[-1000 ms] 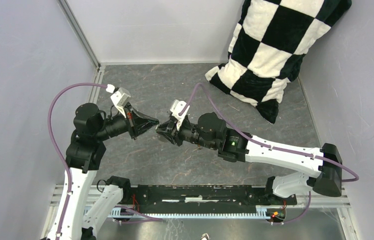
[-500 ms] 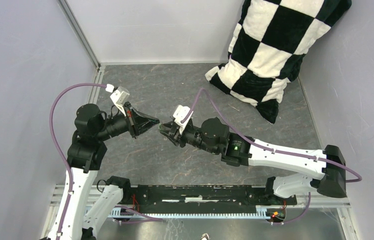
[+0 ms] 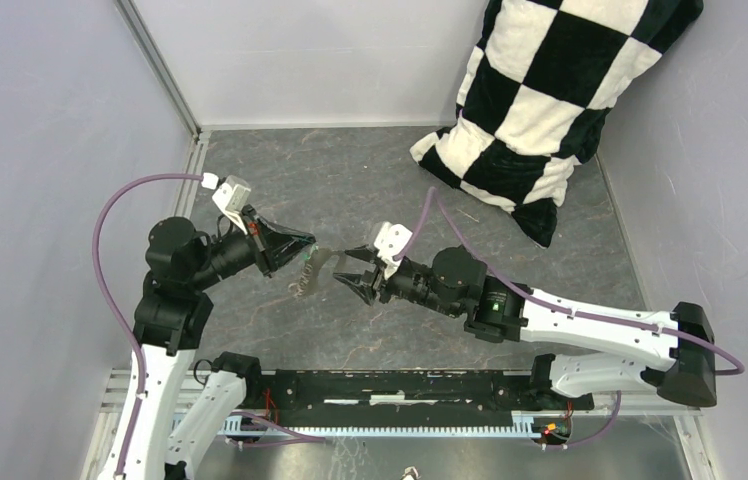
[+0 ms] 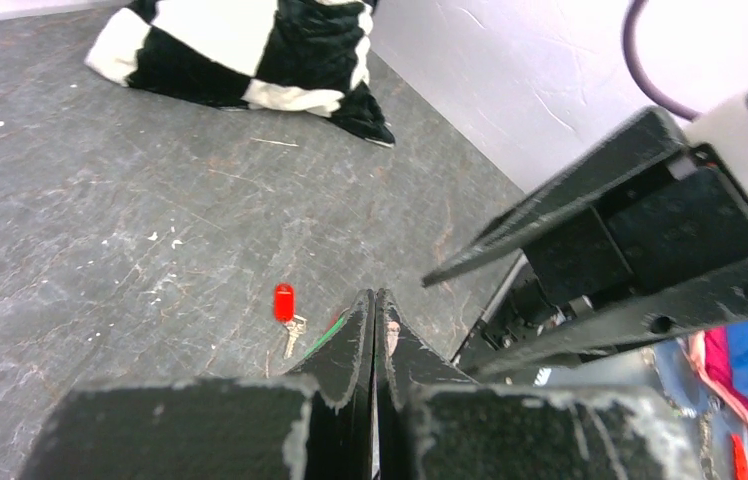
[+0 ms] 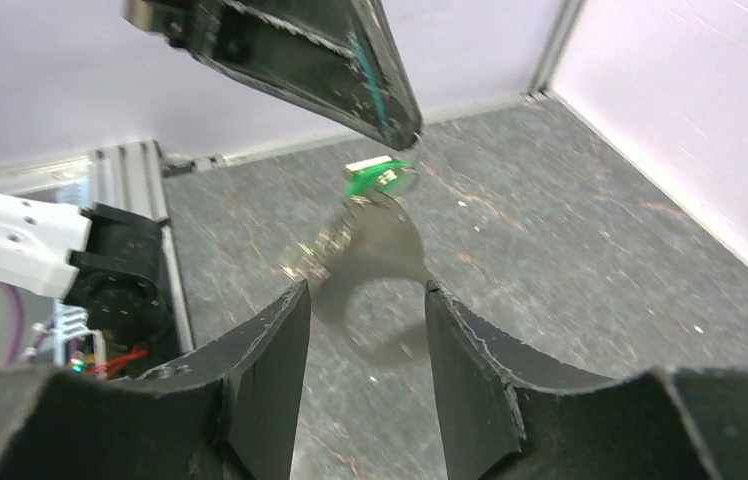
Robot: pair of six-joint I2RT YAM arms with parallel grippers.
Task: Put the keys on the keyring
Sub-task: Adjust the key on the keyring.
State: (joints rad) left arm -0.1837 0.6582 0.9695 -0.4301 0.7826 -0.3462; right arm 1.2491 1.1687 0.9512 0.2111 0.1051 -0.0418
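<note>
My left gripper (image 3: 308, 244) is shut on the green key (image 5: 380, 180), which shows just under its tips in the right wrist view; a green sliver (image 4: 324, 336) lies beside its fingers in the left wrist view. The grey keyring (image 3: 314, 272) hangs blurred below that key, with its chain (image 5: 315, 255) at the side. My right gripper (image 3: 348, 267) is open and empty, just right of the ring; the ring (image 5: 380, 275) shows between and beyond its fingers. The red key (image 4: 284, 302) lies alone on the floor. It is hidden in the top view.
A black-and-white checkered pillow (image 3: 550, 90) leans in the far right corner. Grey walls close in the left, back and right sides. A black rail (image 3: 400, 385) runs along the near edge between the arm bases. The floor (image 3: 350, 170) is dark grey.
My right gripper has opened, let go of the keyring and drawn back to the right. The keyring now hangs and swings from the green key in my left gripper, which shifted slightly.
</note>
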